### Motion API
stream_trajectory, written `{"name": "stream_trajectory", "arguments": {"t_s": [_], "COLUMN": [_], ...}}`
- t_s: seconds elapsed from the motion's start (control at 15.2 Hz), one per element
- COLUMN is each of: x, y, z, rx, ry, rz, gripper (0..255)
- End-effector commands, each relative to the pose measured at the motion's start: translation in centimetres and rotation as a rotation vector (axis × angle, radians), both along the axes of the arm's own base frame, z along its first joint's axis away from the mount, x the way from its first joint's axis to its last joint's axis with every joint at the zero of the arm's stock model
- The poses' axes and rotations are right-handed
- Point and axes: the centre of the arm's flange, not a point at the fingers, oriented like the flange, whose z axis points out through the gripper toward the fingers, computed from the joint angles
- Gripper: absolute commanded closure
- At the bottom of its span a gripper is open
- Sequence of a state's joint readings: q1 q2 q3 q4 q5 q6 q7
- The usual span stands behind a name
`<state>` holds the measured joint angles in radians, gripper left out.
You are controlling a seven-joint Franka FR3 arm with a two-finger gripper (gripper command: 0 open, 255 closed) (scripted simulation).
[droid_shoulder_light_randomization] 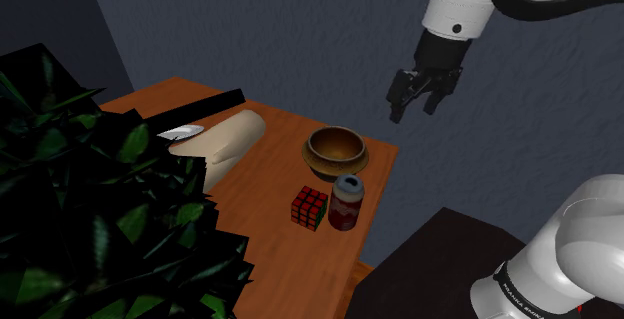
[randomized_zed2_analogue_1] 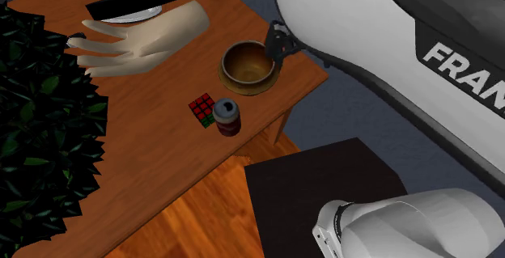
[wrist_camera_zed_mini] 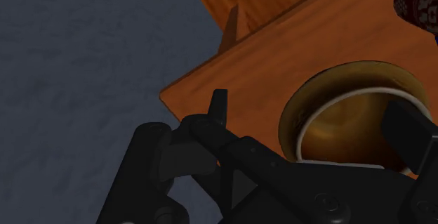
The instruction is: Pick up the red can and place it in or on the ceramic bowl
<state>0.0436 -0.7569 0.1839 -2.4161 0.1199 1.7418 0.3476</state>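
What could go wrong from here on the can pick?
1. The red can stands right beside the puzzle cube. The open gripper, hovering up near the bowl, could clip the cube coming down and knock the can over.
2. The can is close to the table edge, so a nudge might send it off.
3. The bowl sits by the table corner, so a hard placement could shove it.

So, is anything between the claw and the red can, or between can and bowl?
Nothing visible: the gripper hangs in open air, the red can stands beside the bowl, the cube clear of both paths.
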Motion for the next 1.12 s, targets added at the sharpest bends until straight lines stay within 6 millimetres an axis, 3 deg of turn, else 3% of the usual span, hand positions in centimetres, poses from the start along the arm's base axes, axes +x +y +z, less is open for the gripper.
{"name": "stream_trajectory", "arguments": {"t_s": [0.0, 0.73, 0.79, 1.06], "x": [0.0, 0.7, 0.8, 0.8], "y": [2.3, 15.7, 16.6, 16.6], "z": [-1.2, -7.1, -7.5, -9.6], "rx": [-0.001, -0.010, -0.011, -0.011], "ry": [0.012, 0.076, 0.080, 0.080], "rz": [-0.017, -0.095, -0.101, -0.101], "gripper": [0, 0, 0, 0]}}
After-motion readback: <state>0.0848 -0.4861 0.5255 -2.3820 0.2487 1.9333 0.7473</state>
